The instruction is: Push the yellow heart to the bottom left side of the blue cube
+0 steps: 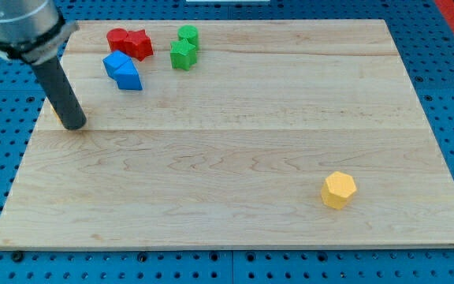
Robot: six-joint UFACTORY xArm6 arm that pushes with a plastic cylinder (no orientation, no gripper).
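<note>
My tip (75,125) rests on the board near its left edge, below and left of the blue blocks. A thin yellow sliver (54,117) shows at the rod's left side; the rest of that block is hidden behind the rod, so I cannot make out its shape. Two blue blocks touch each other at the upper left: one (114,63) is higher and further left, the other (131,78) lower and further right. Their exact shapes are hard to tell. My tip is apart from them.
Two red blocks (129,42) touch near the top left. Two green blocks (184,47) stand close together to their right. A yellow hexagon (338,189) lies at the lower right. The wooden board (235,213) sits on a blue pegboard.
</note>
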